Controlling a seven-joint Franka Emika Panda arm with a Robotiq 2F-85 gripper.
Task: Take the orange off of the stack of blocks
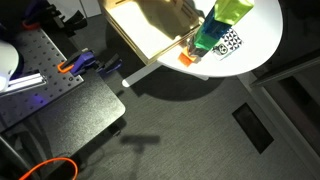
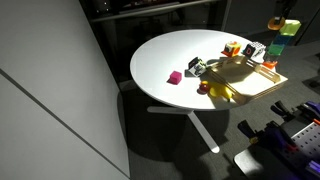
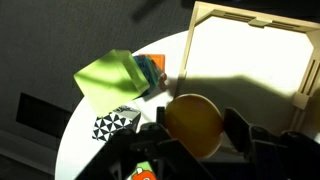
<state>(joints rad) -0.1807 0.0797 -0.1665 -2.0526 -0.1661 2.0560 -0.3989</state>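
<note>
White table (image 3: 82,140) below, hand (image 3: 197,130) clasping orange (image 3: 190,118)

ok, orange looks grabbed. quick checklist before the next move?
1. The orange seated in the gripper: ok, a finger sits on each side of it in the wrist view.
2. Orange clear of the stack of blocks: ok, the yellow-green top block shows a bare top face.
3. Grip firm enough to carry: cannot tell.
4. Stack standing: ok in both exterior views.
5. Set-down spot: ok, the wooden tray floor is bare where the wrist view shows it.
6. Path low beside the stack: not ok, a checkered block sits at its foot.
</note>
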